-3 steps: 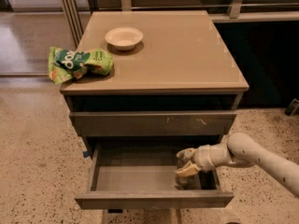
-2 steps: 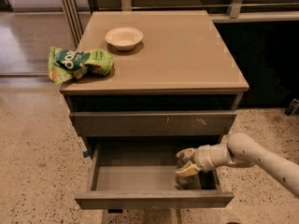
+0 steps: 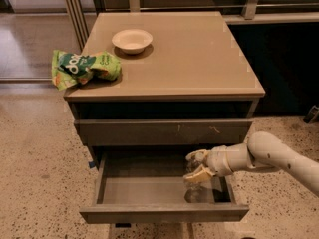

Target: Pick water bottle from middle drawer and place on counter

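The middle drawer (image 3: 149, 190) is pulled open below the scratched drawer front (image 3: 164, 132). The clear water bottle (image 3: 197, 192) is held upright in the drawer's right part. My gripper (image 3: 198, 166) reaches into the drawer from the right and sits around the bottle's upper part, with one finger on each side, shut on it. The bottle's base is lifted off the drawer floor. Its cap is hidden by the gripper. The tan counter (image 3: 199, 59) is the cabinet's top slab.
A white bowl (image 3: 132, 39) stands at the counter's back left. A green chip bag (image 3: 84, 67) lies on the counter's left edge. The speckled floor (image 3: 40, 173) lies all around the cabinet, and a dark wall panel (image 3: 289, 68) is at the right.
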`<move>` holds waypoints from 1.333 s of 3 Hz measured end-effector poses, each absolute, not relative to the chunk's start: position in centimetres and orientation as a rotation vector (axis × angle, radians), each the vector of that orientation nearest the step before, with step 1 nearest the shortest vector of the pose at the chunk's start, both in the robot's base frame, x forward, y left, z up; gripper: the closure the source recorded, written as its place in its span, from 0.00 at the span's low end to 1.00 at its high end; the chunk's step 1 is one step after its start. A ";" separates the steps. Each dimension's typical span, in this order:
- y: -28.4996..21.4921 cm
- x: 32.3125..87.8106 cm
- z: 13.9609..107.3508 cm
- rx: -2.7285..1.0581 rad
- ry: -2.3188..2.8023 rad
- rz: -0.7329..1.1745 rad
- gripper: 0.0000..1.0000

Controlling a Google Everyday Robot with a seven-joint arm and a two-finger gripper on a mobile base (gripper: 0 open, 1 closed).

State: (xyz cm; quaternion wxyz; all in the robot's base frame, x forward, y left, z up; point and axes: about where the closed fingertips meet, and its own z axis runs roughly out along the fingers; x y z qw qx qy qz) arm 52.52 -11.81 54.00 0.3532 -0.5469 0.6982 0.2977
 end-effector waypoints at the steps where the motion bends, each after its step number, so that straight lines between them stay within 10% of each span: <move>1: -9.9 52.7 62.7 -1.462 1.813 0.743 1.00; 4: -7.3 56.1 82.5 -1.547 1.842 0.568 1.00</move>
